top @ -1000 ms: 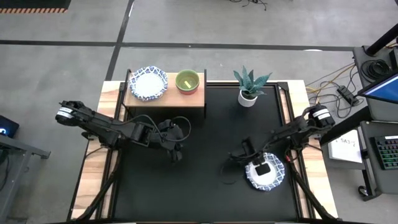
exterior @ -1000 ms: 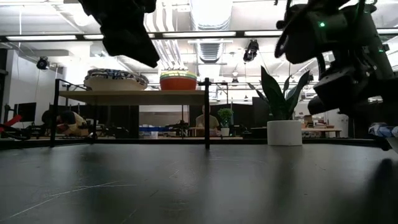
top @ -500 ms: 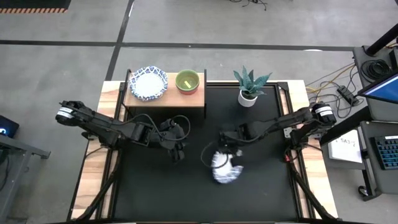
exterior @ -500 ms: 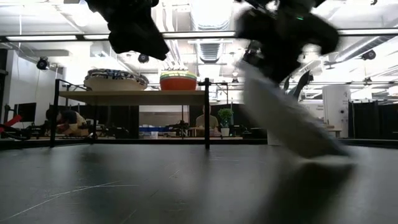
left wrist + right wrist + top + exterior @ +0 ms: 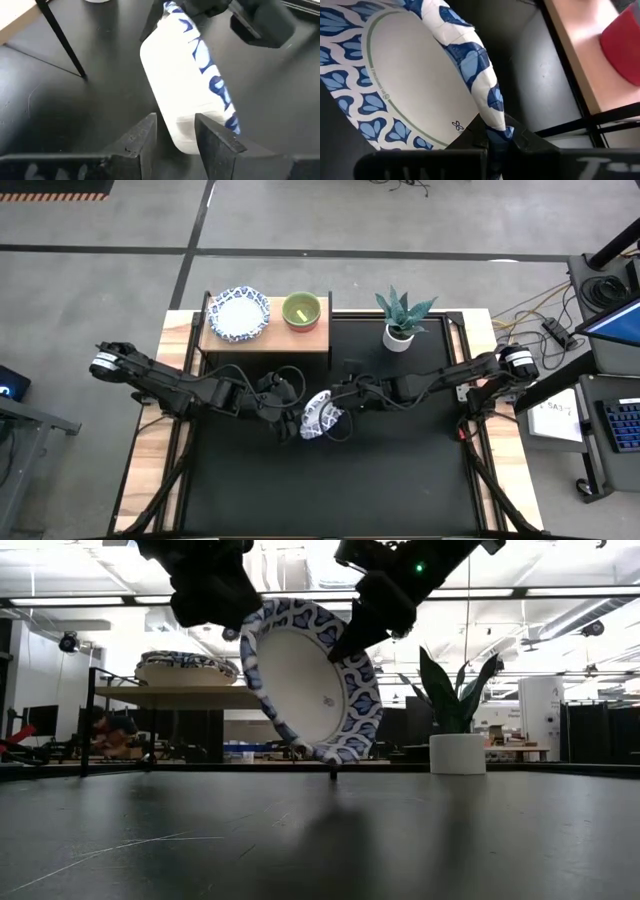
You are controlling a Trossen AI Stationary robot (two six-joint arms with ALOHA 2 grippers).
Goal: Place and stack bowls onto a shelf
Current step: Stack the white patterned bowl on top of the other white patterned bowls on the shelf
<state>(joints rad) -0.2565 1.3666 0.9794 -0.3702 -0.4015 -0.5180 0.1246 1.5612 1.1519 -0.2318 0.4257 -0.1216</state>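
A white bowl with a blue patterned rim (image 5: pixel 320 418) (image 5: pixel 308 680) hangs on edge over the middle of the table, held by my right gripper (image 5: pixel 339 400) (image 5: pixel 499 135). My left gripper (image 5: pixel 288 422) (image 5: pixel 175 142) is open right beside it, with the bowl's outer side (image 5: pixel 185 95) between and ahead of its fingers; whether they touch it I cannot tell. On the wooden shelf (image 5: pixel 262 340) at the far left sit another blue-rimmed bowl (image 5: pixel 238 313) and a yellow-green bowl nested in a red one (image 5: pixel 301 311). My right gripper pinches the bowl's blue rim (image 5: pixel 492 107) between its two fingers, one on the white inside and one on the outside. It comes slanting down from the table's right side. The bowl is lifted clear of the table, tipped steeply on edge, and hangs below the fingers (image 5: pixel 362 625).
A potted plant in a white pot (image 5: pixel 399 330) stands at the far edge, right of the shelf. The shelf's thin black legs (image 5: pixel 65 45) are close to both grippers. A red bowl's side (image 5: pixel 625 45) shows on the shelf board in the right wrist view.
My right gripper has carried the blue-rimmed bowl from the table's near right part leftward to the middle, up to my left gripper. The bowl has risen off the table and tipped from lying flat to standing steeply on edge.
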